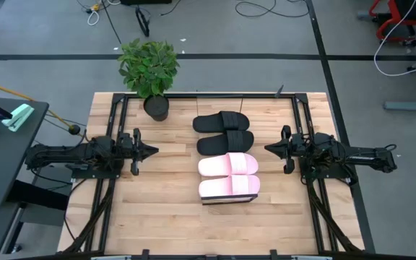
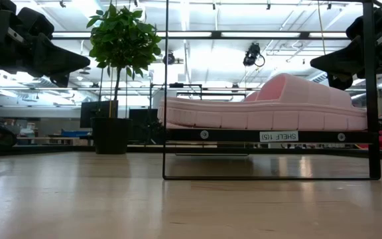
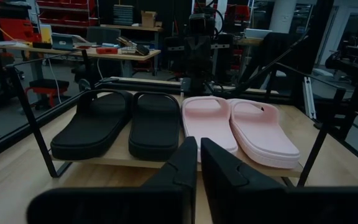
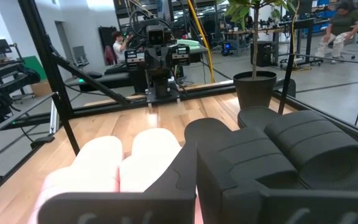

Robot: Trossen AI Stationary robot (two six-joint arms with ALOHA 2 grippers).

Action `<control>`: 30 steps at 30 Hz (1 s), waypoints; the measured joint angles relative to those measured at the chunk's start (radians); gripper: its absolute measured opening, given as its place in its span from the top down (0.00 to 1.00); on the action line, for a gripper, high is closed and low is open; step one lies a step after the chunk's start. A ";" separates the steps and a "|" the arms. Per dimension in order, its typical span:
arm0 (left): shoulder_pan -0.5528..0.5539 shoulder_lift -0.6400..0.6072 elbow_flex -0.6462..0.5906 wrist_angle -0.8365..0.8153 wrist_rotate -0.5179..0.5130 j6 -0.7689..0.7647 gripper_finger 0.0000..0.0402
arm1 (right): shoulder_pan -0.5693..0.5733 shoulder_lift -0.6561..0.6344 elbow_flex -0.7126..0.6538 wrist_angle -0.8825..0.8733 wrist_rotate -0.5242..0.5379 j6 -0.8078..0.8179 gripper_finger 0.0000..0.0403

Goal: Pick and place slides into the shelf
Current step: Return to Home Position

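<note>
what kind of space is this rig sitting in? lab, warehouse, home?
Probably a robotics lab or workshop: bare grey floor with loose cables, a cluttered workbench beyond the table, and a person in the background.

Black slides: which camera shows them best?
Left wrist view: both black slides side by side on the shelf, unobstructed. High view shows them from above; right wrist view partly, behind the right end effector; low view hides them.
</note>
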 joint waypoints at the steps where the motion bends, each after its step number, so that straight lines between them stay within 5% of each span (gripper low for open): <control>1: 0.000 0.000 0.000 0.000 0.000 0.000 0.94 | 0.000 0.000 0.000 0.000 0.000 0.000 0.99; 30: 0.000 0.000 0.000 0.002 0.000 0.000 0.94 | 0.000 0.000 0.000 0.000 0.000 0.001 0.99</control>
